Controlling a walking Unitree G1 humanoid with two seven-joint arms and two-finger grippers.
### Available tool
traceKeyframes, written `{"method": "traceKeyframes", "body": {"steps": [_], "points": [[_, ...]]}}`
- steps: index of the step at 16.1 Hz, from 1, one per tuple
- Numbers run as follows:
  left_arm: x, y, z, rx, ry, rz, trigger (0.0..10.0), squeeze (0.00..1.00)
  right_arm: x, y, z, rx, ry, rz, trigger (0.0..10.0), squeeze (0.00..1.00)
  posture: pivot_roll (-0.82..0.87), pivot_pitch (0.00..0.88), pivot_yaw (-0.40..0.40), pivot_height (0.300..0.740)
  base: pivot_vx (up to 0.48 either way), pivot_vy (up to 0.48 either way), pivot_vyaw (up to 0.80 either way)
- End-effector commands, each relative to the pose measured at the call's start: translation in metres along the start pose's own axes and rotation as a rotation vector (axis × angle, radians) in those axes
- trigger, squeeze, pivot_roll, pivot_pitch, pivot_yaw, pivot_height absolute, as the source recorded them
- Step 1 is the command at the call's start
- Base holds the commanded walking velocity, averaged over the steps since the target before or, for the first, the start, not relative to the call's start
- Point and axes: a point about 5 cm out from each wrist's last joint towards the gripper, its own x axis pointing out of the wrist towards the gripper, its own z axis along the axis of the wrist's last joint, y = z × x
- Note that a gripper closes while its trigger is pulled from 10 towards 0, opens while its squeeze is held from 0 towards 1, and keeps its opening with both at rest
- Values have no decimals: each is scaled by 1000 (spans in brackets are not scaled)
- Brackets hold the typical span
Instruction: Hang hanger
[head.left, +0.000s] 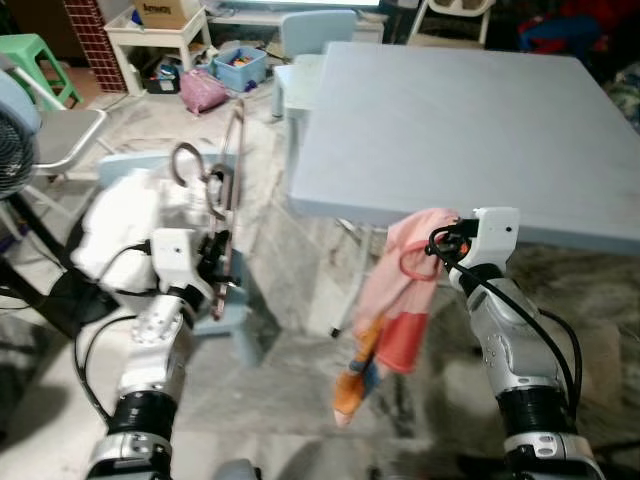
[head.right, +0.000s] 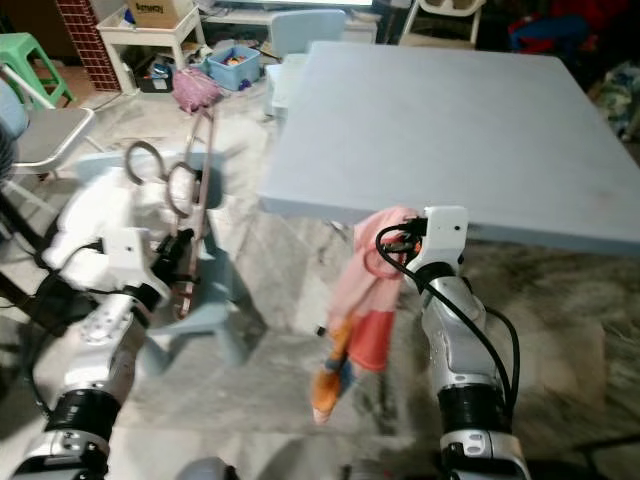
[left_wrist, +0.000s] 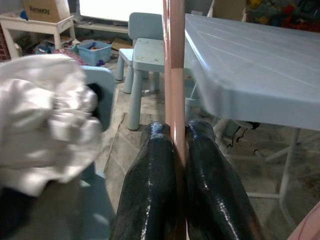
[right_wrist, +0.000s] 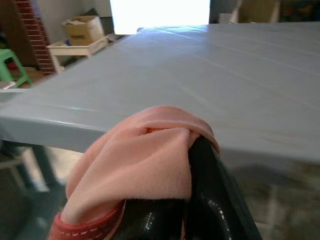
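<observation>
Hanger (head.left: 232, 190) upright at left of the left eye view, long axis vertical, pinched low by left end effector (head.left: 222, 262); pink garment (head.left: 400, 300) right of centre, dangling from right end effector (head.left: 447, 243) pinching it, counter (head.left: 450, 120) edge close behind. Left wrist view: fingers (left_wrist: 150, 190) clamped on pink bar, white cloth (left_wrist: 45, 115) alongside. Right wrist view: garment bunched over fingertips, counter beyond.

A pale blue plastic desk (head.left: 450, 120) stands just ahead of the right gripper (right_wrist: 195, 165), over a worn, mottled grey floor (head.left: 290, 300). Beyond the left gripper (left_wrist: 175, 150), a small light blue chair (left_wrist: 145, 55) sits beside the desk. Farther off stand a white low table (head.left: 150, 35) carrying a cardboard box (head.left: 165, 10), a blue bin (head.left: 240, 65), a green stool (head.left: 35, 60) and a brick column (head.left: 95, 40). Bright light comes from the far side of the room.
</observation>
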Motion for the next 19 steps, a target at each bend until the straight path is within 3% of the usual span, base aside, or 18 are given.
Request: {"method": "traceKeyframes", "body": {"steps": [1, 11, 14, 19], "points": [[2, -9, -1, 16, 0, -14, 10000, 0, -1, -9, 3, -9, -15, -38, 10000, 0, -45, 0, 10, 740, 0, 0, 0], [5, 2, 17, 19, -81, -6, 10000, 0, 0, -8, 3, 21, -19, -57, 10000, 0, -40, 0, 18, 740, 0, 0, -49], [4, 1, 21, 17, -104, -13, 10000, 0, 0, -5, 4, 26, -33, -44, 10000, 0, -38, 0, 18, 740, 265, 0, -267], [7, 0, 29, 14, -136, -19, 10000, 0, 9, 2, 34, -6, -145, -5, 10000, 0, -42, 0, 16, 740, 360, 0, 0]]}}
